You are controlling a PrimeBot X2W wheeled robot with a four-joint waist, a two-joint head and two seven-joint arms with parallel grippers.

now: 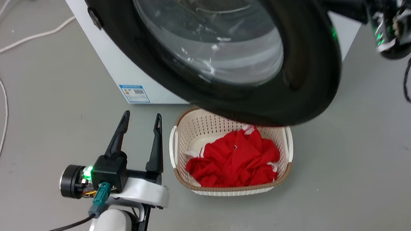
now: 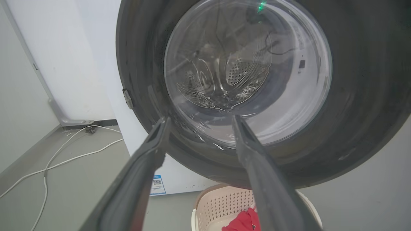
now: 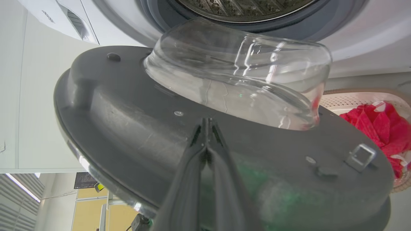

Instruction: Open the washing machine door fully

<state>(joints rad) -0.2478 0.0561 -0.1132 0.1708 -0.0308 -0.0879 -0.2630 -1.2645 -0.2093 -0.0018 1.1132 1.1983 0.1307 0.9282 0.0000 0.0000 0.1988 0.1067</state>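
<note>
The washing machine door, a glossy black disc with a clear glass bowl, stands swung partly out from the white washing machine, its outer face towards me. My right gripper reaches behind the door's right edge. In the right wrist view its fingers are shut together, tips against the door's grey inner face just below the glass bowl, with the steel drum beyond. My left gripper hangs open at the lower left, off the door, and in its wrist view points at the door.
A cream basket holding red cloth sits on the grey floor, directly under the door's lower rim. White cables trail across the floor at the left. A blue label marks the machine's lower corner.
</note>
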